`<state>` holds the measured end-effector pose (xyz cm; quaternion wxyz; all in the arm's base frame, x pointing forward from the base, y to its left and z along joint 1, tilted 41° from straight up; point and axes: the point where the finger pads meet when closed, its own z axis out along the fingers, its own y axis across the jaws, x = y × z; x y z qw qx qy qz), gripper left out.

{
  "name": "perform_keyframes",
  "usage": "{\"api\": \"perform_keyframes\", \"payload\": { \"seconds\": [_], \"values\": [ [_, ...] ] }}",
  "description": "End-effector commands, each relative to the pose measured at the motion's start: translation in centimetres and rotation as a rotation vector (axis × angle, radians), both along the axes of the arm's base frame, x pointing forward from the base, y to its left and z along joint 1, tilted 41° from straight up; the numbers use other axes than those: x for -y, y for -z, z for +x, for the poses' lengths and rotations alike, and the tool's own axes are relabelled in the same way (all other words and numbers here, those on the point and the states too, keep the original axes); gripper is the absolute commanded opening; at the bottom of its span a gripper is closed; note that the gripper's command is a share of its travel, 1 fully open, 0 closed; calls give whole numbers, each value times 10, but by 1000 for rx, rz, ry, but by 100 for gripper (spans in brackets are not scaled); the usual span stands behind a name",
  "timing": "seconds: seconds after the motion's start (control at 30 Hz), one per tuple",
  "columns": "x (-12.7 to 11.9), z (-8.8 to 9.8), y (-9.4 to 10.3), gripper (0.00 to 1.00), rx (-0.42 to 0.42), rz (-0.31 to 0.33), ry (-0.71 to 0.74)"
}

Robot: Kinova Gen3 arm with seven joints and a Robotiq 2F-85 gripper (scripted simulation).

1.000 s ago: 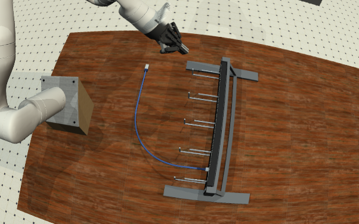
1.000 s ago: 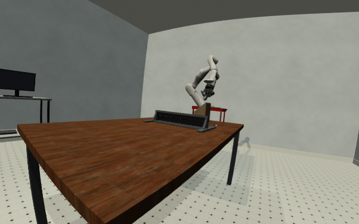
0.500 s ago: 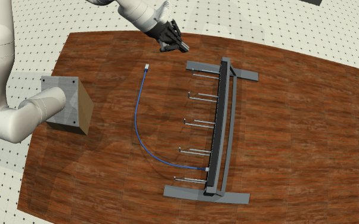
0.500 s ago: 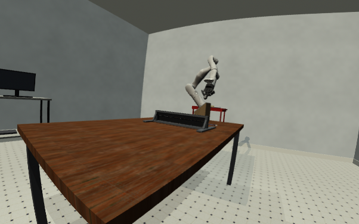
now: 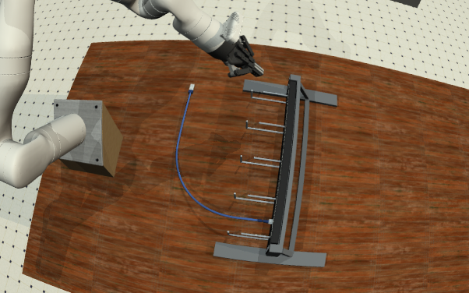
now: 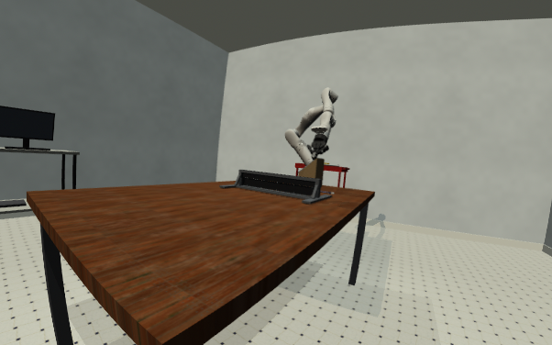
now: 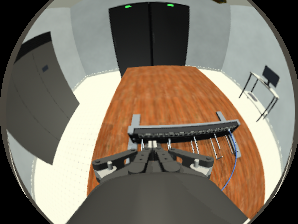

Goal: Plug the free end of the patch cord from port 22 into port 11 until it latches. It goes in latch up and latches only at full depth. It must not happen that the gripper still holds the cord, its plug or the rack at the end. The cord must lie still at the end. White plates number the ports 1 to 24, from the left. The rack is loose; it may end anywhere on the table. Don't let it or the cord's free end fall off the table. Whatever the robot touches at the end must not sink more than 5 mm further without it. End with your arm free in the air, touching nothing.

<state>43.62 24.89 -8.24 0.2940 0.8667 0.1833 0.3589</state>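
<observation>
Hovering near the rack's end with its fingertips pressed together on nothing, the Robotiq gripper leaves the blue patch cord on the table, its free plug ungrasped, presumably pending a suitable approach to the rack.

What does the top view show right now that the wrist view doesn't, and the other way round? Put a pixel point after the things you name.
Only the top view shows the blue cord's free plug [image 5: 192,88] and the arm's mounting block [image 5: 78,136].
Only the wrist view shows the black double-door cabinet [image 7: 149,37] and the monitor [image 7: 270,76].
Both show the rack [image 5: 297,83] [image 7: 184,127], part of the blue cord [image 5: 177,150] [image 7: 235,162] and the shut gripper [image 5: 259,70] [image 7: 152,145].
</observation>
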Motion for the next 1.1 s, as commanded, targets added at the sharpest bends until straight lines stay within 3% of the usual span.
{"api": "perform_keyframes", "payload": {
  "seconds": [0.0,0.2,0.37,1.07],
  "values": [
    [25,23,18,0,4,-24,21],
    [41,52,40,0,4,-24,21],
    [44,58,44,0,4,-24,21],
    [45,59,45,0,4,-24,21]
  ]
}}
